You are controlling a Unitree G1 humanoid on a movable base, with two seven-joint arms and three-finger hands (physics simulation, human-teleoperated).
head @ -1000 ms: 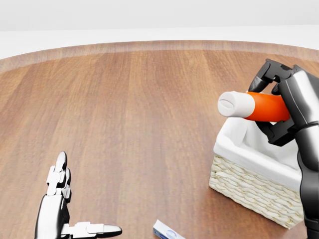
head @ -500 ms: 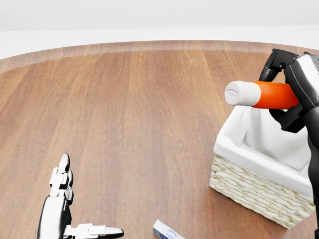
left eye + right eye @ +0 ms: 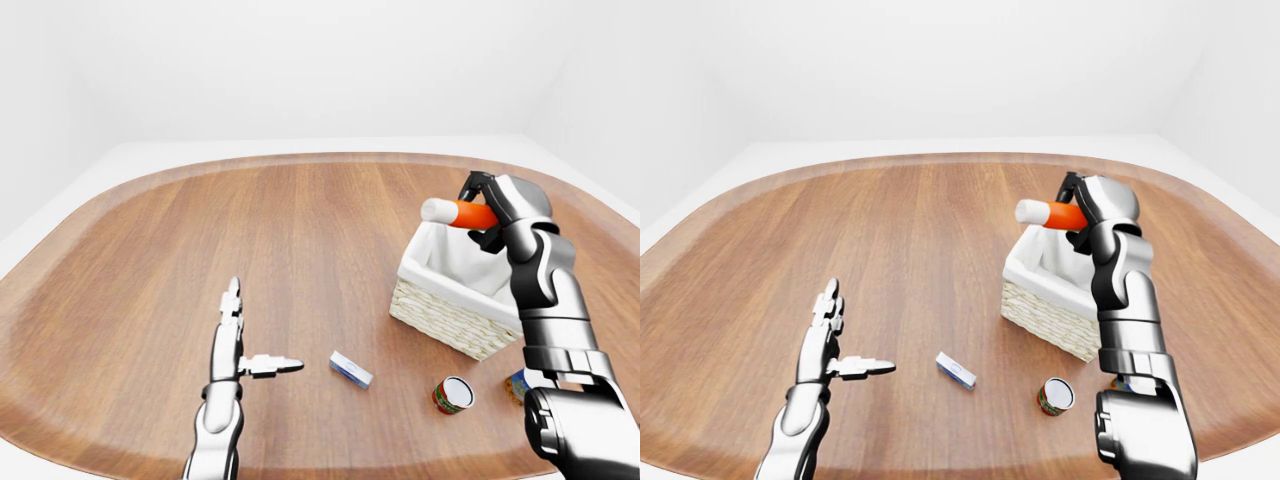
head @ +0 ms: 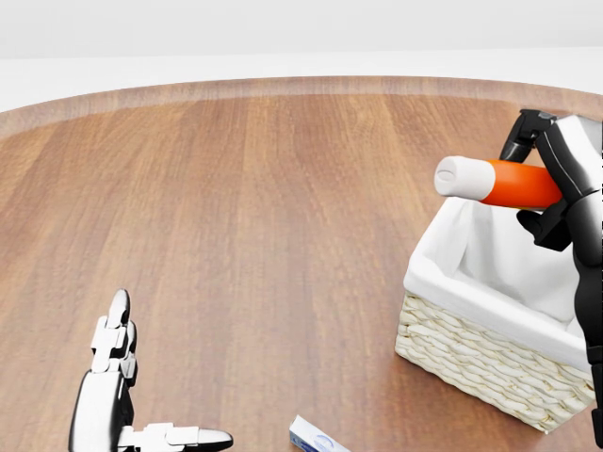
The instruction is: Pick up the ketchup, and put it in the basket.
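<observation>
**Ketchup held over the basket**

Above the basket's (image 4: 471, 292) white-lined opening, at the right of the head view, the ketchup (image 4: 497, 183) lies on its side in the air, its white cap pointing toward the view's left and its orange body running right into the right hand (image 4: 551, 184). That hand's dark fingers are closed round the bottle's body, one above it and the others below, so the bottle is gripped and touches nothing else. The basket is woven, pale and rectangular, and stands on the brown wooden table (image 3: 300, 250) with its cloth lining folded over the rim.

The left hand (image 3: 238, 345) is low at the left of the head view, fingers close together and straight, thumb stuck out sideways, holding nothing and hovering just over the wood.

In the left-eye view a small blue-and-white box (image 3: 351, 370) lies flat on the table between the left hand and the basket, apart from both. A red can (image 3: 453, 395) stands upright below the basket, its light top facing up, and another small thing shows beside the right arm, too hidden to name
</observation>
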